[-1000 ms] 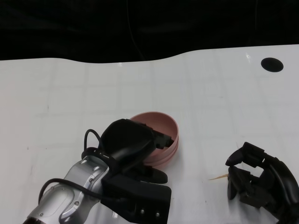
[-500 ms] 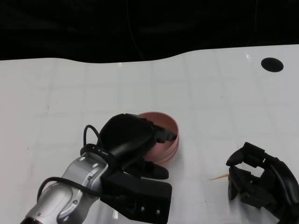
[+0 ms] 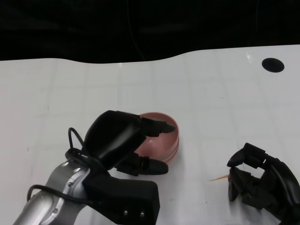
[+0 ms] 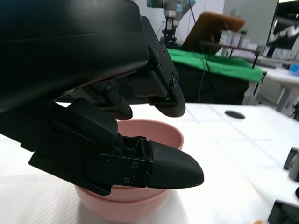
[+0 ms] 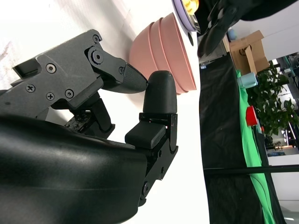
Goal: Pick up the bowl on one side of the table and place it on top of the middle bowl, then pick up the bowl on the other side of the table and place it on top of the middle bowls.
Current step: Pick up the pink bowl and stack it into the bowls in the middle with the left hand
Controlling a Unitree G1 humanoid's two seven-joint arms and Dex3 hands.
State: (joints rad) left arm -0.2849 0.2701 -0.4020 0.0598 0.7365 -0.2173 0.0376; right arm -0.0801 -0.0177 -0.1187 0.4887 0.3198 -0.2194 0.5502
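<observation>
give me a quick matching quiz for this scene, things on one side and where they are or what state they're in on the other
Things:
1. left hand
2. right hand
3. pink bowls
4. black round hole

Places or states:
A. far right corner area of the white table
B. nested in a stack at the table's middle
C. over the near side of the bowls, fingers reaching above the rim
D. apart from the bowls at the near right, holding nothing

Pairs: 1-C, 2-D, 3-B, 4-A

Pink bowls (image 3: 166,143), white table (image 3: 211,93), black left hand (image 3: 124,140), black right hand (image 3: 260,185), silver forearm (image 3: 51,206)
</observation>
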